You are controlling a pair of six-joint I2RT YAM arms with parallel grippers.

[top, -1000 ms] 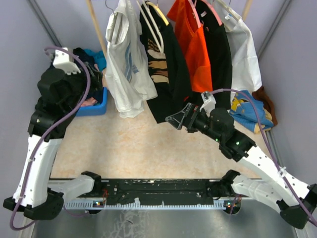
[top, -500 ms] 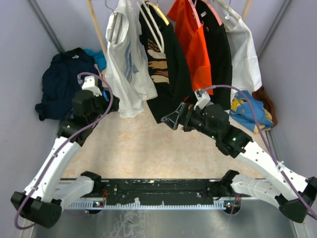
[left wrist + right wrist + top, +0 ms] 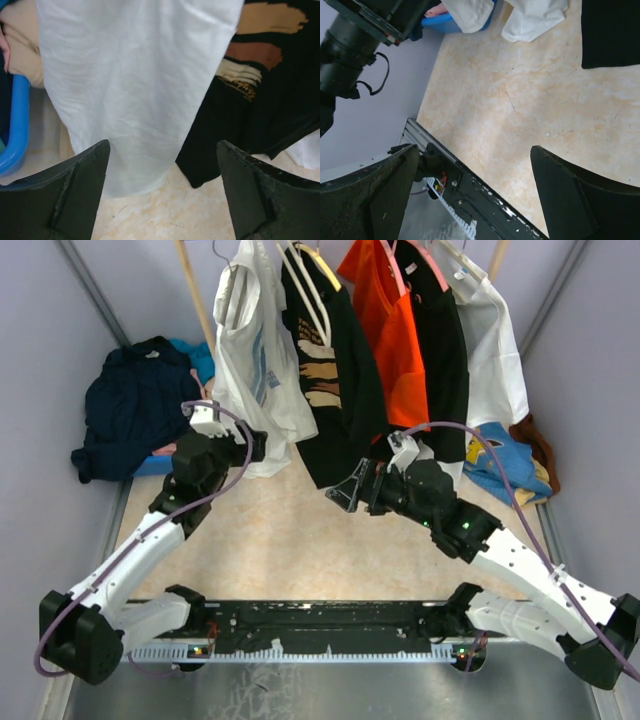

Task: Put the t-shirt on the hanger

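Observation:
The white t-shirt [image 3: 255,370] with a blue print hangs from the rail at the back left, on the hanger [image 3: 232,285], whose pale arm shows at the collar. My left gripper [image 3: 258,445] is open just in front of the shirt's lower hem. In the left wrist view the t-shirt [image 3: 135,90] fills the space ahead of the left gripper [image 3: 162,190], and nothing lies between the fingers. My right gripper [image 3: 345,490] is open below the black shirt, over bare table. The right wrist view shows the right gripper [image 3: 475,195] empty, with the t-shirt's hem [image 3: 535,20] far ahead.
A black shirt with a tan print [image 3: 335,380], an orange shirt [image 3: 390,330] and a plain white garment [image 3: 495,350] hang to the right on the same rail. Dark navy clothing [image 3: 135,405] lies over a blue bin [image 3: 15,125] at the left. A blue and yellow garment [image 3: 505,460] lies at the right.
My left arm has swung from over the bin at the far left down and right to the t-shirt's hem, its jaws wider. The right gripper has shifted slightly left.

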